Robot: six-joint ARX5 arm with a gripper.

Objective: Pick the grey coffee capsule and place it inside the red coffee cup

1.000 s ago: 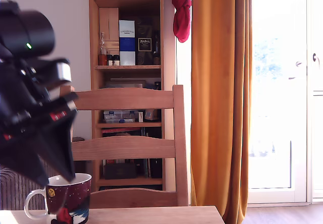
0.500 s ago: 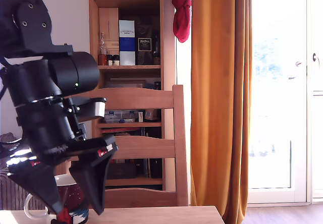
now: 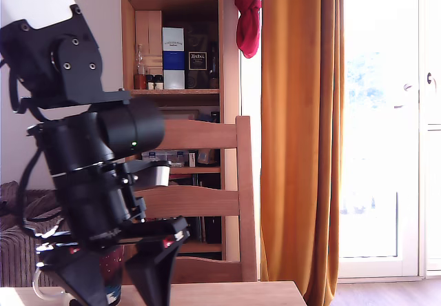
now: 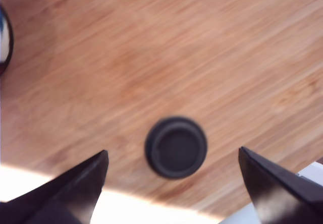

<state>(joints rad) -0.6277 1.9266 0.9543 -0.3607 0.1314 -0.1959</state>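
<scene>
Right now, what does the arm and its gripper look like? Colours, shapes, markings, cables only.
The arm is matte black, with a white shell at its top. A boxy bracket with round screw holes sits above a cylindrical housing carrying a small green light. A black cable loops along its side. The gripper has two black wedge-shaped fingers tapering to points, with small red markings and a silver block above them.

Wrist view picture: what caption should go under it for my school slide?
Open black gripper with fingers either side of a dark grey round coffee capsule lying on the wooden table.
</scene>
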